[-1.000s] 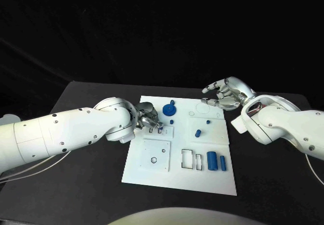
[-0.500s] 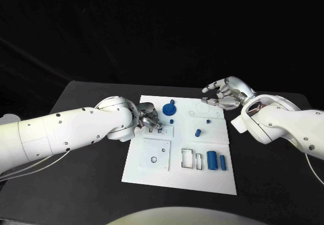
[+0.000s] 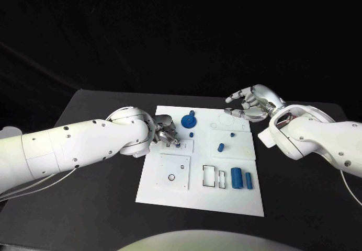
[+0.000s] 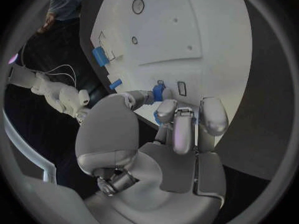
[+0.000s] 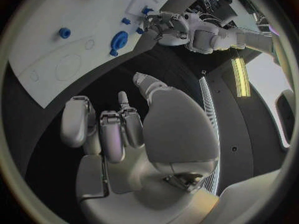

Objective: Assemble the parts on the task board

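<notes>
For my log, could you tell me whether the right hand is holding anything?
No: the right hand holds nothing, its fingers loosely apart, above the task board's far edge.

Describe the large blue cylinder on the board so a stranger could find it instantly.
Start at the white task board in the middle of the black table and go to its near right part. There the large blue cylinder lies beside two empty rectangular slots. It is thicker than the slim blue bar on its right.

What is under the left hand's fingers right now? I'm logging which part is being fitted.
The left hand pinches a small blue part over the task board, by two small rectangular slots. Its fingers cover most of the part, so its shape cannot be told.
</notes>
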You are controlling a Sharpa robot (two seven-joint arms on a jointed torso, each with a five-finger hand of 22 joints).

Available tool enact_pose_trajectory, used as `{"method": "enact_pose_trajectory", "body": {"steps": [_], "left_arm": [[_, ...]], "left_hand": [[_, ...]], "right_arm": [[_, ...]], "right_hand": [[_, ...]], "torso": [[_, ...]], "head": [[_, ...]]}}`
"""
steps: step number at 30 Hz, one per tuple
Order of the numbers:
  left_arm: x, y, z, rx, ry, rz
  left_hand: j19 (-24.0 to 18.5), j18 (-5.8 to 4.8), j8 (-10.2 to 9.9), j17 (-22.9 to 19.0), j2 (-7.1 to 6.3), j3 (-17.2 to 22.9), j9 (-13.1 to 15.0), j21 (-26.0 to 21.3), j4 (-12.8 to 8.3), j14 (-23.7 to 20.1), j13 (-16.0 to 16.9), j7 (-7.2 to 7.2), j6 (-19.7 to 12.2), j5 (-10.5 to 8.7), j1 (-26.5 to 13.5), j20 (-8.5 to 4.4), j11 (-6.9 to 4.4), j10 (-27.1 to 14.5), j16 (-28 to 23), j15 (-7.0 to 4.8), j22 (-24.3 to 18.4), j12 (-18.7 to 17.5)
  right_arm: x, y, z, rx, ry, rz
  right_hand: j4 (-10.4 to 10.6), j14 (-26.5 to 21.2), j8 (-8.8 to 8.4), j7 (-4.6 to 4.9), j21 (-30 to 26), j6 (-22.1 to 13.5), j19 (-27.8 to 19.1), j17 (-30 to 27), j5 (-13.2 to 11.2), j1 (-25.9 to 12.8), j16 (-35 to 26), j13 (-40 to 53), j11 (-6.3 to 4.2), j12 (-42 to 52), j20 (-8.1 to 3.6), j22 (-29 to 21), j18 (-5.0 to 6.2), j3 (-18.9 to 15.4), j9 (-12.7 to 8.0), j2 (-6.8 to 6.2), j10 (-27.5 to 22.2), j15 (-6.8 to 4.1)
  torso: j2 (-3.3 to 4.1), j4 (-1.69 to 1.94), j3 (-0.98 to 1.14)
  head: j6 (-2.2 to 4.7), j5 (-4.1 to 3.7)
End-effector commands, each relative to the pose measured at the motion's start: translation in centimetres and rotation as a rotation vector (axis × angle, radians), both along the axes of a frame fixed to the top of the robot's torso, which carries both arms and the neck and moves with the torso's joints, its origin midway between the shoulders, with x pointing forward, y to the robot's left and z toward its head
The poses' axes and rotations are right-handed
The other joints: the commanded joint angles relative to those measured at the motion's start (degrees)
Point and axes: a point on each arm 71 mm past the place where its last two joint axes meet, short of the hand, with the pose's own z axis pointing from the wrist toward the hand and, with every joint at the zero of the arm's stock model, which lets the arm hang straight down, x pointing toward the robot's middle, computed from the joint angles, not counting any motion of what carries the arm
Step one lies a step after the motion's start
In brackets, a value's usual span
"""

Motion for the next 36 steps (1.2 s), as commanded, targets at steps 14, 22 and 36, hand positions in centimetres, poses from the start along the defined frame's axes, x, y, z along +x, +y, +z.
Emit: {"method": "enact_pose_trajectory", "body": {"steps": [14,22,36], "left_arm": [[-0.33,-0.44,-0.29,0.038,0.033,-0.048],[-0.36,-0.50,-0.35,0.041,0.040,-0.053],[-0.35,-0.72,-0.46,0.024,0.062,-0.049]], "left_hand": [[0.34,-0.56,0.26,6.83,0.09,13.50,0.13,0.40,-13.75,3.76,-0.07,-0.34,0.23,0.32,-0.46,0.03,-0.07,0.20,0.20,-0.32,0.22,0.31],[0.34,-0.56,0.26,6.83,0.09,13.50,0.13,0.40,-13.75,3.76,-0.07,-0.34,0.23,0.32,-0.46,0.03,-0.07,0.20,0.20,-0.32,0.22,0.31],[0.24,-0.60,0.60,6.83,0.77,11.54,0.44,0.32,-12.22,3.77,-0.23,-0.68,-0.20,-0.14,-2.49,0.05,-0.22,0.33,0.18,-0.36,0.32,0.28]], "right_arm": [[-0.07,0.20,-0.19,-0.002,0.005,0.018],[-0.08,0.19,-0.24,-0.001,0.007,0.018],[-0.08,0.13,-0.34,-0.002,0.009,0.016]], "right_hand": [[0.48,4.57,0.37,-0.03,-0.32,0.04,-0.19,9.07,0.23,-0.62,-0.27,5.49,-0.19,-0.22,-0.05,-0.03,0.53,-0.05,-0.09,0.17,-0.19,0.19],[0.56,4.56,0.41,-0.04,-0.42,0.02,-0.24,9.04,0.23,-0.65,-0.29,5.49,-0.19,-0.22,-0.05,-0.11,0.55,-0.01,-0.10,0.18,-0.19,0.19],[0.65,4.54,0.45,-0.04,-0.52,0.00,-0.29,8.95,0.24,-0.69,-0.33,5.47,-0.19,-0.24,-0.06,-0.19,0.57,0.04,-0.12,0.23,-0.21,0.18]], "torso": [[-0.04,0.00,0.04],[0.01,0.00,0.04],[-0.01,-0.01,0.03]], "head": [[-0.31,0.07],[-0.44,0.02],[-0.62,-0.03]]}}
